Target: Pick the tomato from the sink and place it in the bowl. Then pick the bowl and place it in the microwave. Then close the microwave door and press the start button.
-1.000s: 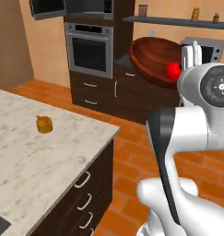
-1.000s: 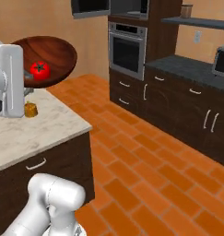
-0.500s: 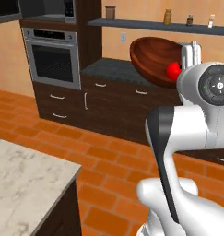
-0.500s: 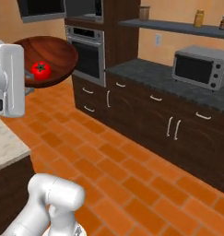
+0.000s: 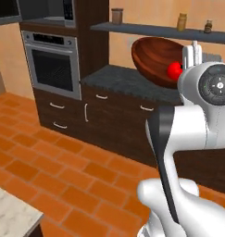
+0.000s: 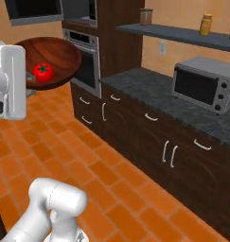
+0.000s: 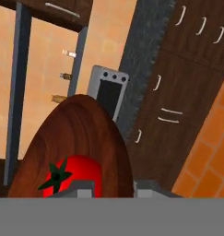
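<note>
- The bowl (image 6: 50,62) is held up in the air by the gripper (image 7: 113,186), well above the orange brick floor (image 6: 111,175).
- It is tilted: its open side faces the arm, and its round rim stands nearly on edge.
- The tomato (image 6: 43,72) lies inside the bowl, low against the wooden wall, with its green stem (image 7: 56,177) toward the hand camera.
- The two fingertips stand at the near rim of the bowl; I cannot tell how tightly they close.
- A grey toaster oven (image 6: 204,85) stands on the dark counter (image 6: 154,92), near its right end.

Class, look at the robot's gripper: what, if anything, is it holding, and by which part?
The gripper holds the wooden bowl by its rim, lifted in the air, with the tomato inside it.
</note>
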